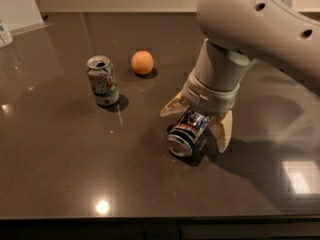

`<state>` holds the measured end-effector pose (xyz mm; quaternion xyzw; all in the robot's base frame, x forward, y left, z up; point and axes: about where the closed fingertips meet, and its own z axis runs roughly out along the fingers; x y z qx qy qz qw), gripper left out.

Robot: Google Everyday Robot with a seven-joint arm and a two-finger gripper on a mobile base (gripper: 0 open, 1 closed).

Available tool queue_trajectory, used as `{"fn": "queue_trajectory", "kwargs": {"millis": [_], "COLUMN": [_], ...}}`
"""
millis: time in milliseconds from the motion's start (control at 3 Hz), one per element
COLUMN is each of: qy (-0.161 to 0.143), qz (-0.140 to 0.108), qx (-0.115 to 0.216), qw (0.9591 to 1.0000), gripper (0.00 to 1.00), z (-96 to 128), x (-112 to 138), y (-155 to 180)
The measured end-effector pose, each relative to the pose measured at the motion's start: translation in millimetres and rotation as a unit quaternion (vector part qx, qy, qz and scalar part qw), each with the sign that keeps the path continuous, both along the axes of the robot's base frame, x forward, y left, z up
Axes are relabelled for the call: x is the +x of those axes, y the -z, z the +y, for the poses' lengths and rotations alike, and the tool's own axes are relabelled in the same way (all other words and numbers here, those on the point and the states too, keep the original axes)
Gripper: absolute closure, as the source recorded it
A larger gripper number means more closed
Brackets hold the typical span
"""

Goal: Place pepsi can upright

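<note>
The pepsi can [187, 134], dark blue with white markings and silver ends, lies on its side on the dark table, its silver end facing the near left. My gripper [196, 123] hangs right over it with its cream fingers spread wide open. One finger [173, 106] is at the can's far left and the other finger [221, 129] is at its right. The fingers straddle the can's far end and are starting to close on it. The wrist hides the can's far end.
A pale green-and-white can [103, 80] stands upright at the left. An orange ball [142, 62] lies behind it, towards the middle. The table's [60, 164] front edge runs along the bottom. A white object [4, 33] stands at the far left edge.
</note>
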<state>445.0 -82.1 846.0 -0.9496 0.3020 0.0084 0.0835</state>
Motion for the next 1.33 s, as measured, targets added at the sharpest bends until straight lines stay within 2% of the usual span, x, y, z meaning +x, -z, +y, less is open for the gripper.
{"fn": "queue_trajectory", "kwargs": {"millis": [667, 1000, 1333], "qy": [-0.025, -0.02, -0.005], "qz": [-0.018, -0.066, -0.143], "qx": [-0.036, -0.046, -0.03], "qw": [0.9989, 0.9966, 0.9892], "gripper": [0.66, 0.89, 1.0], "z": [-13.9, -22.5, -30.3], "x": [7.5, 20.6, 47.9], "y": [-0.7, -12.2, -34.5]}}
